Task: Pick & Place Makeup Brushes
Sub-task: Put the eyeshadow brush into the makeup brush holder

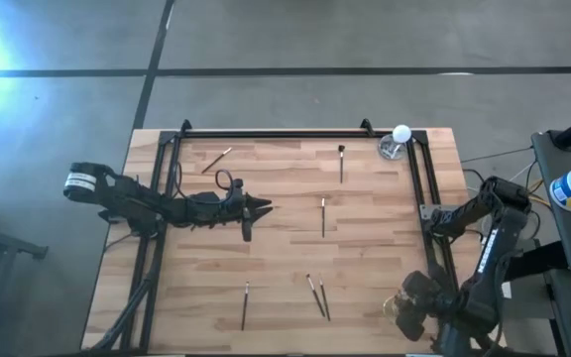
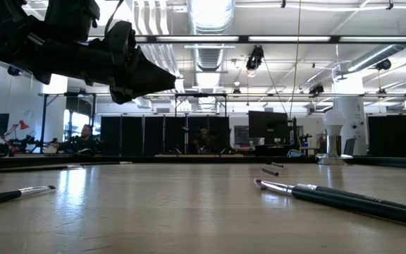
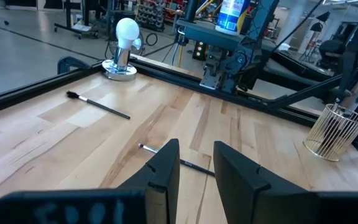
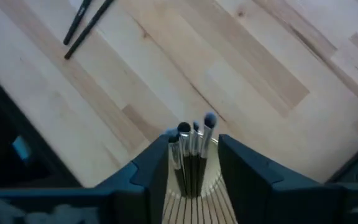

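Wooden butcher-block tabletop (image 1: 285,248), pale planks running across, and the right gripper (image 4: 194,165) sits at the near right corner, directly over a gold wire cup (image 4: 194,205). Its dark fingers (image 4: 151,165) stand apart on either side of a bunch of makeup brushes (image 4: 191,146) standing upright in that cup, bristle tips pointing up at the camera; the fingers flank the bunch, and contact cannot be told.

Over to the left gripper (image 3: 194,168), hovering above mid-table with a clear gap between its two black fingers, holding nothing. One brush (image 3: 173,158) lies flat on the wood just past its tips.

Loose brushes lie scattered: one (image 1: 323,216) at centre with its long axis running front-to-back, another (image 1: 341,162) behind it lying the same way, dark bristles toward the back rail, a slanted one (image 1: 216,159) at back left, a pair (image 1: 317,296) angled near the front, and a single (image 1: 245,304) front-left. All are slim dark sticks with silvery ferrules.
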